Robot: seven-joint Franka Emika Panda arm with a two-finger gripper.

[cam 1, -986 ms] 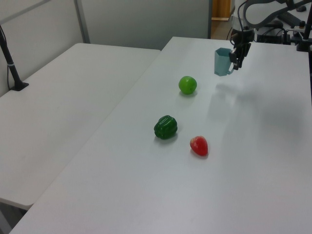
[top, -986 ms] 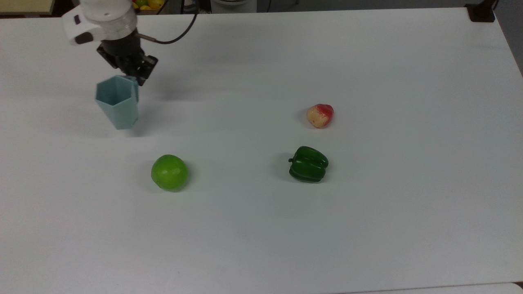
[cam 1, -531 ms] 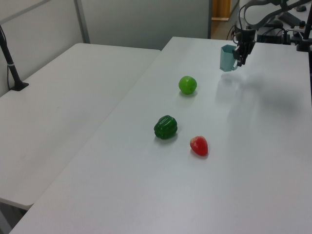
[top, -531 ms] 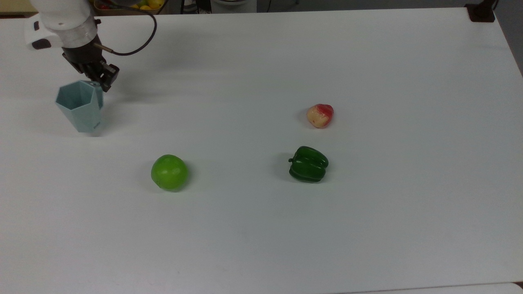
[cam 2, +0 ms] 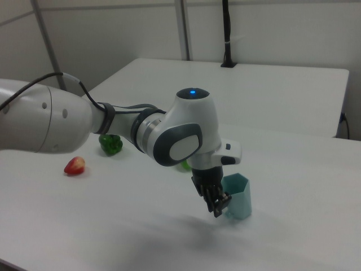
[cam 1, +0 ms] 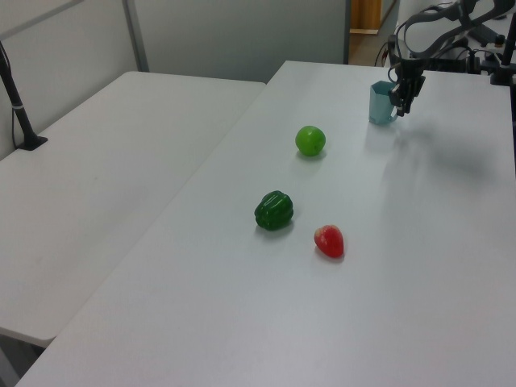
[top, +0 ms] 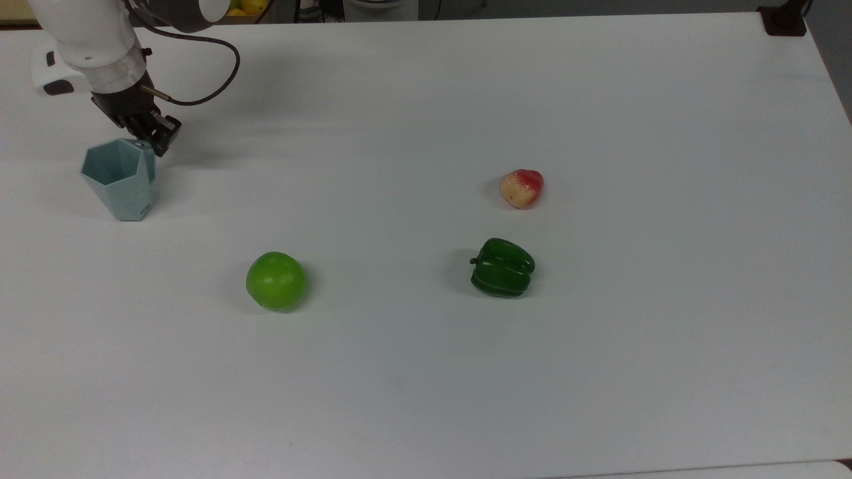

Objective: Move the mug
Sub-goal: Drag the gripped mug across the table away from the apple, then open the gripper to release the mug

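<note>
The pale blue-green faceted mug (top: 120, 178) stands upright near the top view's far left, its base at the table surface. My gripper (top: 158, 137) is at the mug's rim on the top view's right side, starting to open on the mug where its handle is; the handle itself is hidden by the fingers. In the left view the mug (cam 1: 380, 103) is far back on the table with the gripper (cam 1: 401, 97) on its right. The right view has the gripper (cam 2: 220, 205) reaching down beside the mug (cam 2: 238, 197).
A green apple (top: 275, 280), a green bell pepper (top: 502, 267) and a red-and-yellow fruit (top: 522, 188) lie on the white table (top: 426, 372), all well to the top view's right of the mug. A black cable (top: 206, 73) trails from the wrist.
The gripper has carried the mug toward the top view's left, far at first, then only slightly in the last half second. The fruits have not moved.
</note>
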